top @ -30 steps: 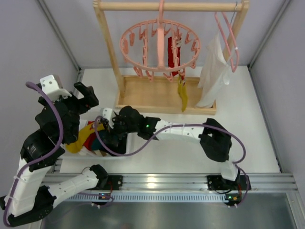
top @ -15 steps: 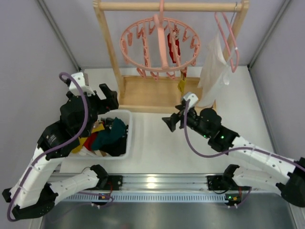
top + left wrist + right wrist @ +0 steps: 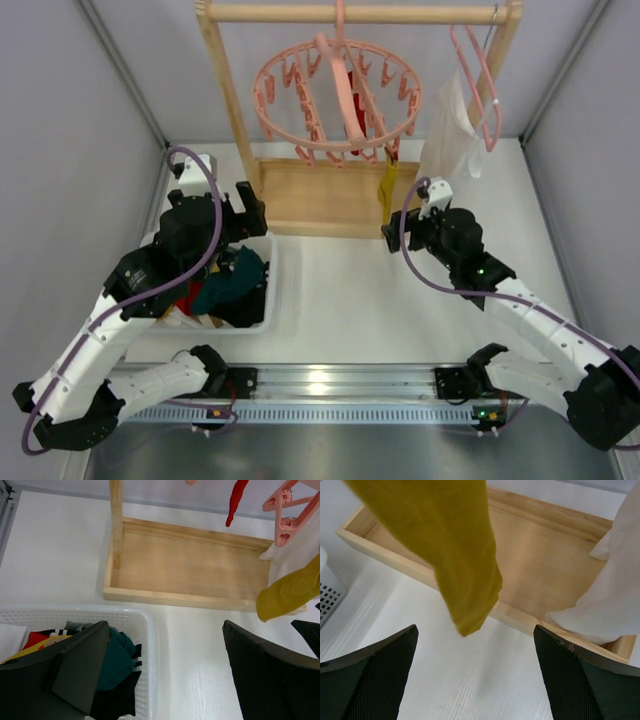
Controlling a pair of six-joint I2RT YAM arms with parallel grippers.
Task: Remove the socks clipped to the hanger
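from above, finds the right gripper (image 3: 392,232) just at 6 o'clock of the mustard sock (image 3: 386,195), clipped at the 5 o'clock rim of the hanger (image 3: 258,95) and dangling with its long axis straight down; puts the left gripper (image 3: 245,205) well off at 9 o'clock, beside the basket (image 3: 268,290), and so judges the right arm the nearer

from the left wrist, shows jaws wide apart and holding nothing, with the mustard sock away at 2 o'clock and a red sock (image 3: 236,500) hanging at 12 o'clock

from the right wrist, shows fingers spread and bare, with the mustard toe at 12 o'clock, lined up with the gap yet touching neither side; calls for a short advance toward 12 before closing
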